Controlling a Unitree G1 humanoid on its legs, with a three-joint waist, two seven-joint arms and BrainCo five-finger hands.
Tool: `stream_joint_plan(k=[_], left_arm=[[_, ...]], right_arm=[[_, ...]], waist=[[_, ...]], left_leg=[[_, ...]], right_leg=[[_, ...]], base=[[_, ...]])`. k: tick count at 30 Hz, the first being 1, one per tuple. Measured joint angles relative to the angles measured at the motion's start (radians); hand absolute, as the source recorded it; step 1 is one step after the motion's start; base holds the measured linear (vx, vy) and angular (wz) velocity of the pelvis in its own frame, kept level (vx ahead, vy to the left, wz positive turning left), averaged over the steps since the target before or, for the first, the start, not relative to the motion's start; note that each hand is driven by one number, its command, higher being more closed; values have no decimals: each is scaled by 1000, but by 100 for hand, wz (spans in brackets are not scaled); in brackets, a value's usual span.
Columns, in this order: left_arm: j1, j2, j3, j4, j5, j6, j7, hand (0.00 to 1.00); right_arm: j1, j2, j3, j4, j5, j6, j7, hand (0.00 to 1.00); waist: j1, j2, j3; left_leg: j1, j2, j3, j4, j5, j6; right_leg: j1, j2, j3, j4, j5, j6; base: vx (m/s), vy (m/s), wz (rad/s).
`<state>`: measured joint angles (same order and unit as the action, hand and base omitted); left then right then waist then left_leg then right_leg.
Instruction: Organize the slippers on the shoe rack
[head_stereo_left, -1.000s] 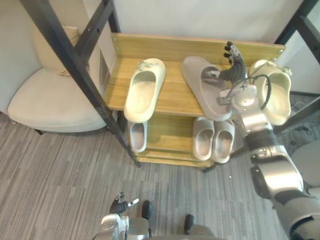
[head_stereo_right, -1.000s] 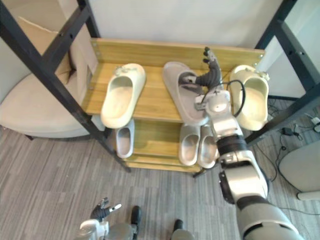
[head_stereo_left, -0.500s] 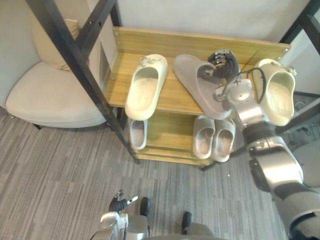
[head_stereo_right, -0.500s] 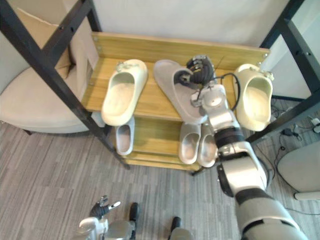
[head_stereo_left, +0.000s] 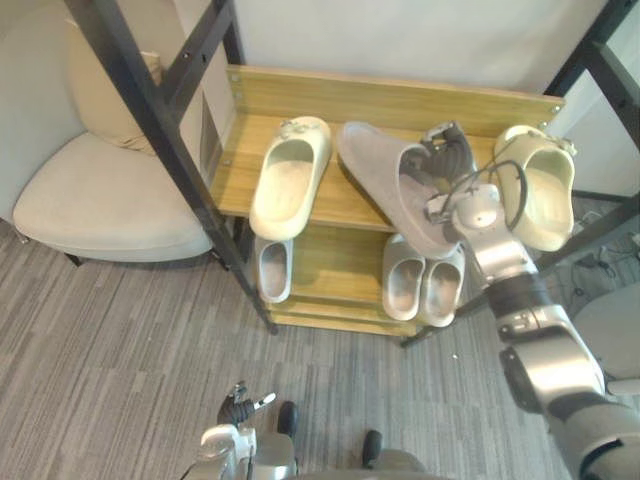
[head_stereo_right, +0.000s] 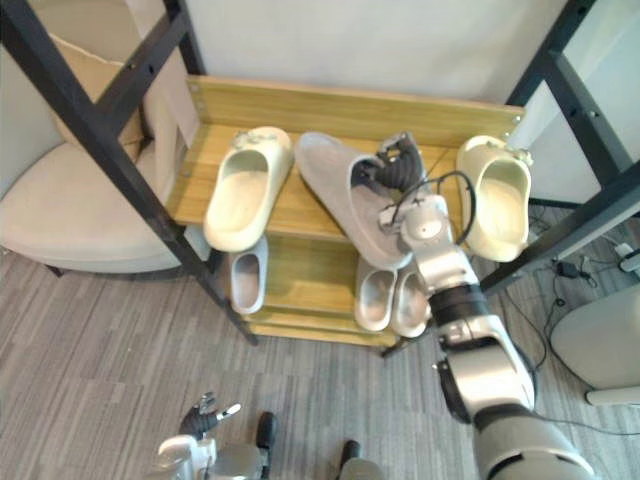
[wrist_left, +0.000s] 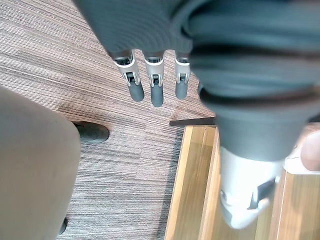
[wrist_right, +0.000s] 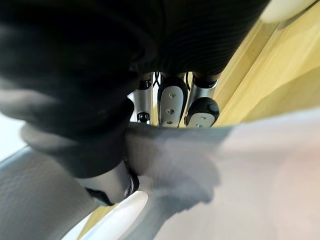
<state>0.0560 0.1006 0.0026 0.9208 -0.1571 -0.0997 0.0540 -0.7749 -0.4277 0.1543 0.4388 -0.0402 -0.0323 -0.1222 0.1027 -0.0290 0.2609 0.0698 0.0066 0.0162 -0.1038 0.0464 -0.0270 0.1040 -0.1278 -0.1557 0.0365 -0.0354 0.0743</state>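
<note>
On the wooden shoe rack's top shelf (head_stereo_left: 350, 105) a cream slipper (head_stereo_left: 290, 180) lies at the left and another cream slipper (head_stereo_left: 540, 190) at the right end. Between them a grey slipper (head_stereo_left: 390, 190) sits askew, tilted, its far end pointing back left. My right hand (head_stereo_left: 447, 152) is shut on its strap; in the right wrist view the fingers (wrist_right: 172, 107) curl over the grey strap (wrist_right: 175, 165). My left hand (head_stereo_left: 240, 405) hangs low over the carpet, fingers (wrist_left: 156, 87) straight and open.
The lower shelf holds a small white slipper (head_stereo_left: 272, 268) and a pair of grey slippers (head_stereo_left: 422, 280). A beige chair (head_stereo_left: 100, 200) stands left of the rack. Black frame bars (head_stereo_left: 160, 130) cross in front at the left, others (head_stereo_left: 600, 60) at the right.
My right hand's fingers have curled from straight to shut on the grey slipper's strap. The slipper has swung its far end leftward and tipped up. The left hand stays put.
</note>
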Motion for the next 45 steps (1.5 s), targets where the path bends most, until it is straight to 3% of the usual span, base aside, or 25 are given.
stream_joint_plan(k=[7,11,20,31,36,38,41,45], left_arm=[[0,-2,11,8,27,8,-1,0],[1,1,12,39,58,20,-1,0],[19,1,10,53,90,25,-7,0],[27,0,-3,73,109,18,-23,0],[26,1,-28,74,113,17,-39,0],[14,3,-38,72,113,17,-40,0],[-45,0,-46,68,90,15,-39,0],[-83,4,-48,31,22,-6,-39,0]], right_arm=[[172,44,-75,-235,24,-14,-5,100],[275,56,-112,-392,63,-51,-4,100],[521,138,-148,-654,165,-124,56,100],[830,175,-40,-689,214,-133,225,100],[863,182,-10,-575,196,-116,261,100],[861,180,-7,-527,195,-110,261,100],[793,140,0,-486,190,-106,255,100],[708,117,7,-441,157,-90,213,100]], waist=[[-18,-2,-5],[-48,-3,-36],[-63,-8,-97],[-71,7,-129],[-72,20,-131],[-71,24,-117],[-72,72,-30],[-69,83,55]], left_leg=[[-2,1,-1,0,12,-11],[-3,2,0,0,13,-12],[-2,4,1,0,13,-12],[-2,1,1,0,12,-12],[-2,1,2,4,11,-12],[-79,-1,4,127,-43,-9],[-285,15,2,455,-170,-9],[-442,29,-3,656,-257,-17]], right_leg=[[2,0,0,-10,-22,18],[2,0,2,-21,-22,18],[2,0,3,-20,-22,18],[3,-1,3,-23,-24,20],[-8,-4,5,4,-38,20],[-72,-19,9,98,-73,17],[-215,-23,16,312,-145,7],[-380,-33,24,529,-251,1]], base=[[-52,-42,-1],[-39,-15,-1],[0,0,0],[0,0,0],[0,0,0],[-50,12,1],[-149,23,-3],[-253,9,6]])
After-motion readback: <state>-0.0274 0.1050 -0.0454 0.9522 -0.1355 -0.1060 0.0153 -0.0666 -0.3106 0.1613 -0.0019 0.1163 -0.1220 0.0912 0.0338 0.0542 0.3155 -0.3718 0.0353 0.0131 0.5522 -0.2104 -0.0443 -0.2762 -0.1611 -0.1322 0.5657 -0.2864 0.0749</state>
